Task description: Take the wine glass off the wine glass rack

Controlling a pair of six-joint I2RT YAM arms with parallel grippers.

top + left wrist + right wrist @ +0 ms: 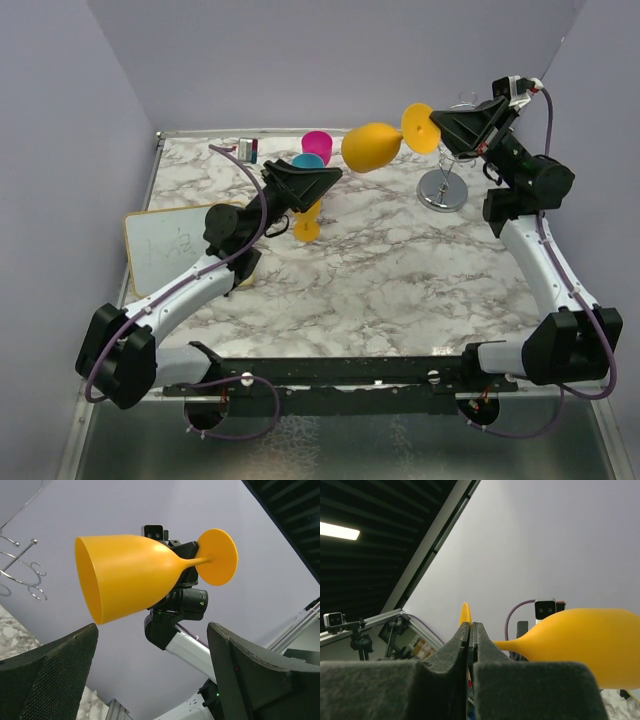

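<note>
Yellow plastic marks out the wine glass (372,147) in the top external view; it lies sideways in the air, clear of the wine glass rack (443,188), which stands just beneath the right gripper (440,125); that gripper pinches the glass by its round foot, the bowl pointing away from its tips toward the left gripper (325,178), which is spread wide just under the bowl; lifting off looks done, and a handover or set-down seems the step in hand.

From the left wrist, the bowl (130,577) hangs above and ahead of the open fingers (60,675), not yet between them; the rack's wire loops (22,570) show far off to one side.

From the right wrist, the fingers (452,647) are pressed together on the foot (465,614); the bowl lies beyond the tips.

Next, I judge, the left gripper must rise around the bowl and close before the right one lets go.
</note>
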